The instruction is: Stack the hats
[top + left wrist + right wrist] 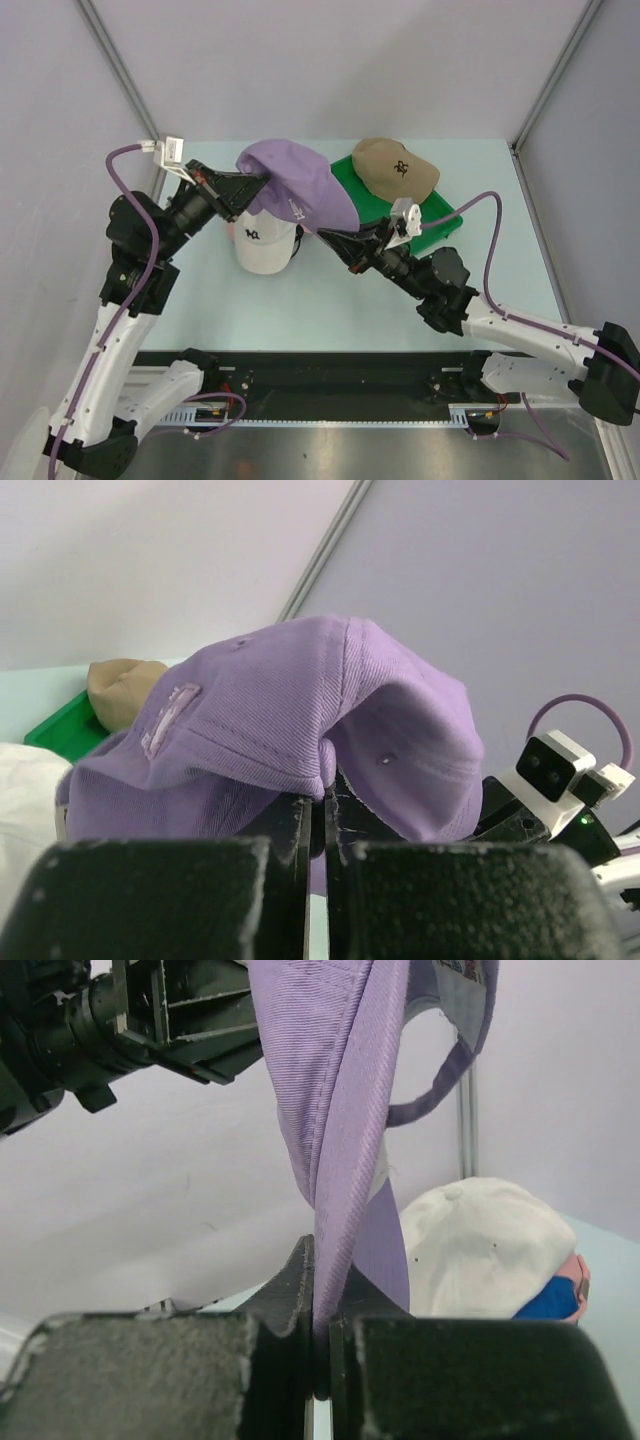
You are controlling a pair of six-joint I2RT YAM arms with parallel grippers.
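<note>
While two end effectors (262, 183) (326, 235) clamp one lavender cap (300, 178) | one white cap (262, 247) | one tan (395, 165)

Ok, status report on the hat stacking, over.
Left end effector shut on lavender fabric baseball cap. Right end effector shut on it too. Held aloft, partly over white fabric cap. Nothing blocking.

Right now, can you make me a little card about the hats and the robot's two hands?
Held hat: lavender cap, in the air above the stack
Left gripper: shut on lavender cap
Right gripper: shut on lavender cap
Stack: white cap on top, blue cap and pink cap peeking out underneath
Waiting: tan cap on green tray
</note>
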